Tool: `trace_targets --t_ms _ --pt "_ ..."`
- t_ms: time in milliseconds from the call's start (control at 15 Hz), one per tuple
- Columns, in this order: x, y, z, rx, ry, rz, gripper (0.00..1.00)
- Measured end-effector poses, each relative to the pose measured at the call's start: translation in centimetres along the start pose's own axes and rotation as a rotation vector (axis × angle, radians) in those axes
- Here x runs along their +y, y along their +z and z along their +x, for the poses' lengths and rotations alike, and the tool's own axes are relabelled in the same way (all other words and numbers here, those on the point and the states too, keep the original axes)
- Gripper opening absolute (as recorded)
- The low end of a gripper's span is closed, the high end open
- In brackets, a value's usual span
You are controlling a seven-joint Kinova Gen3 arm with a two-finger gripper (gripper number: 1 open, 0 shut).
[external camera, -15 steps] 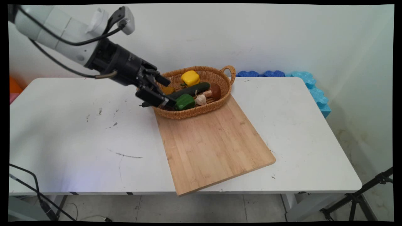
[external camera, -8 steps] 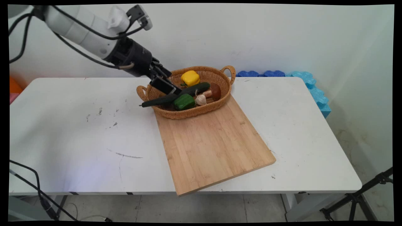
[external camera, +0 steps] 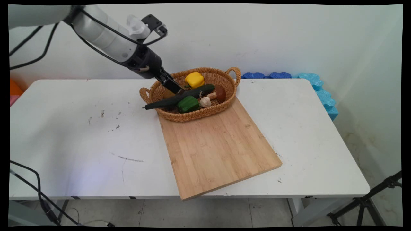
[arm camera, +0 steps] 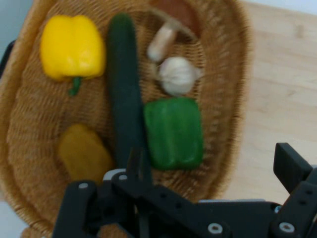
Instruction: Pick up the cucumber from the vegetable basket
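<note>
Since a second ago I have swung the arm down and over the basket's [external camera: 196, 117] left end. In the main view the gripper [external camera: 175, 89] hangs just above the cucumber [external camera: 179, 97], whose tip juts over the rim. The basket rests on the cutting board's [external camera: 218, 147] far end, near the table's [external camera: 80, 134] far edge.

In the hand view the gripper [arm camera: 213, 163] is spread wide over the cucumber [arm camera: 124, 89] and the green pepper [arm camera: 173, 131], holding nothing.

Basket [external camera: 221, 109] at table's [external camera: 80, 134] far edge, crowded: cucumber [external camera: 179, 97] lying lengthwise, overhanging the left rim; peppers, garlic, mushroom packed beside. Cutting board [external camera: 218, 147] bare toward near edge. Table's left half open.
</note>
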Motion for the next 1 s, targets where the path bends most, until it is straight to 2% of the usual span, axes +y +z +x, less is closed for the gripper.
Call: trace_targets --t_ms 267,600,1000 --pt "-1.0 2.1 0.2 -0.052 -0.046 0.056 1.00" --pt "-2.1 4.3 -0.2 -0.114 -0.085 0.104 1.00" --pt "-2.7 6.7 -0.9 -0.178 -0.111 0.128 1.00"
